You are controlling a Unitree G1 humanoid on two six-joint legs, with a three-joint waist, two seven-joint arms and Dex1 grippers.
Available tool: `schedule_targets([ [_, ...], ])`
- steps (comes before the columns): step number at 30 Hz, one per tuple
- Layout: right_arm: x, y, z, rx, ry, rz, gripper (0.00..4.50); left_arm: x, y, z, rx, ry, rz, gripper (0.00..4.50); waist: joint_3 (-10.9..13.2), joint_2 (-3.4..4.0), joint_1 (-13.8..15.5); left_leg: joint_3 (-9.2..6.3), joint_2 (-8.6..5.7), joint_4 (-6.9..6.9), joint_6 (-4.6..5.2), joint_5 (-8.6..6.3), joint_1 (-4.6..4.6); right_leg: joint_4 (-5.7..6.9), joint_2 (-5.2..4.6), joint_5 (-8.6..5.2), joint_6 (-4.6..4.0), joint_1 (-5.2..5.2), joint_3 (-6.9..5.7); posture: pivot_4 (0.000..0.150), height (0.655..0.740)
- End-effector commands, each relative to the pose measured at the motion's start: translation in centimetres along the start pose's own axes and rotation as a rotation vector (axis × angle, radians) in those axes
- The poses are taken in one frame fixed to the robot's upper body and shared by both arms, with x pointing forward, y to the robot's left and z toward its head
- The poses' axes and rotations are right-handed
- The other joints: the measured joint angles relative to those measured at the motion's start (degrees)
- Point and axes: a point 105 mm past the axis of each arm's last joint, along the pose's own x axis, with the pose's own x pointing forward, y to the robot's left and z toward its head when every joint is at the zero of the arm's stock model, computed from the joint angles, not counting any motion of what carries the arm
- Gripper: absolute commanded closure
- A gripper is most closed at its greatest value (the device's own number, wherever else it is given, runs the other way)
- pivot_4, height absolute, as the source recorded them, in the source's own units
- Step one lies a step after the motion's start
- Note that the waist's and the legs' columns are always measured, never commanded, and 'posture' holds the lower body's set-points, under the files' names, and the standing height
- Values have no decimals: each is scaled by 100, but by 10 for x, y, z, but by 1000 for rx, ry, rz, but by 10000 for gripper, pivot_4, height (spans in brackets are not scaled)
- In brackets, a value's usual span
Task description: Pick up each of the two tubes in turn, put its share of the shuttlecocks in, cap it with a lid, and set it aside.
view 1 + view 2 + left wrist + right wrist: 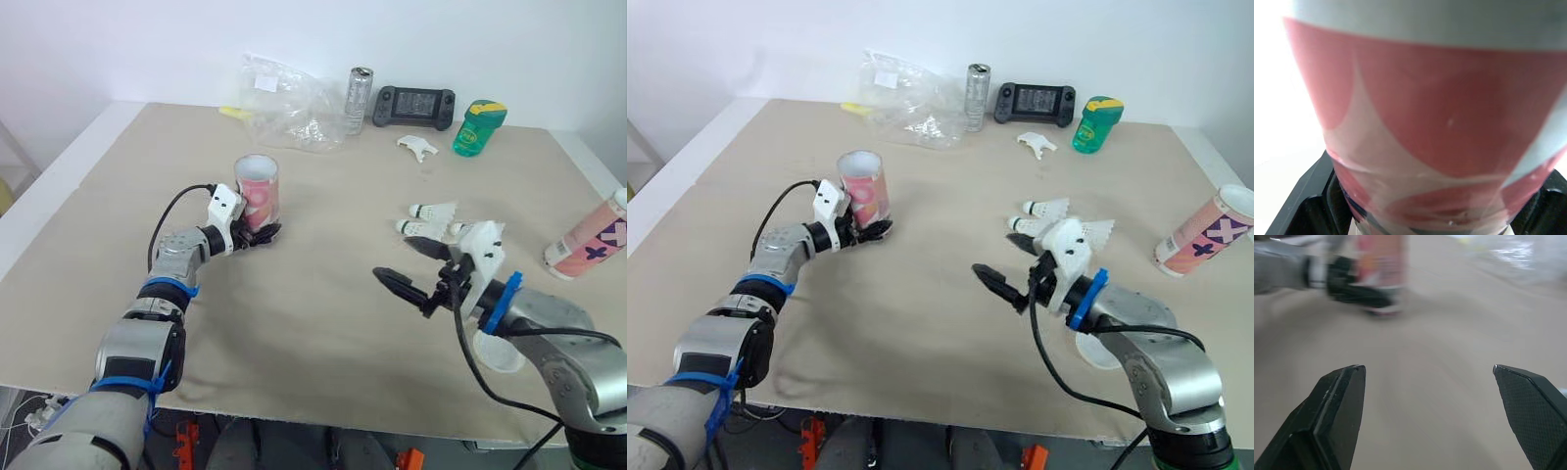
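Now your left claw (257, 235) is clamped on the base of the pink tube (258, 186), which stands upright on the table (323, 323) with its open mouth facing up. The low grip looks deliberate: it leaves the rim free and steadies the tube for loading from above. In the left wrist view the tube wall sits hard between the two black fingers, with no gap to be seen.

Your right claw (395, 260) hangs over the bare middle of the table, its fingers spread wide and holding nothing. It points across toward the tube, which lies ahead of it and well apart, on your left.

The shuttlecocks (434, 211) lie in a small cluster on the table just behind that claw, close by its wrist, so it faces away from what it has to fetch. By the look of it, the next move calls for turning back to them rather than reaching on.

The second tube (588, 238) stands upright near the right edge of the table, beyond the shuttlecocks and clear of both claws. What seems to be a pale lid (497, 354) rests flat under your right forearm, though it is partly hidden. Whether the held tube already has a shuttlecock inside cannot be made out from the head views.
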Motion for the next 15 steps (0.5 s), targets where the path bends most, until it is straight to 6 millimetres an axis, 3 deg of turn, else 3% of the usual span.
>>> schedule_targets([
  [1, -27, -28, -4, -20, 47, -131, 0, -18, -29, 31, 235, 34, -339, 8524, 0, 0, 0, 1, 0, -5, -1, 1, -3, 0, -1, -1, -3, -3, 0, 1500, 7394],
  [5, -32, -45, -14, 3, 65, -199, 0, -40, -45, 45, 291, 114, -514, 8524, 0, 1, -14, -2, 4, -12, -3, 1, 0, 3, 1, -6, -13, -4, -4, 1500, 7394],
  [9, -16, -70, -31, 45, 98, -290, 0, -60, -53, 48, 377, 255, -653, 8524, -1, 6, -50, 3, 5, -4, 0, 8, 18, 6, 3, -1, 1, 5, 2, 1500, 7394],
  [15, 11, -72, -40, 98, 103, -244, 0, -85, -54, 36, 469, 463, -765, 8524, 9, 8, -76, 5, 19, -12, 17, 24, 23, 11, 18, 3, 4, -2, 5, 1500, 7394],
])
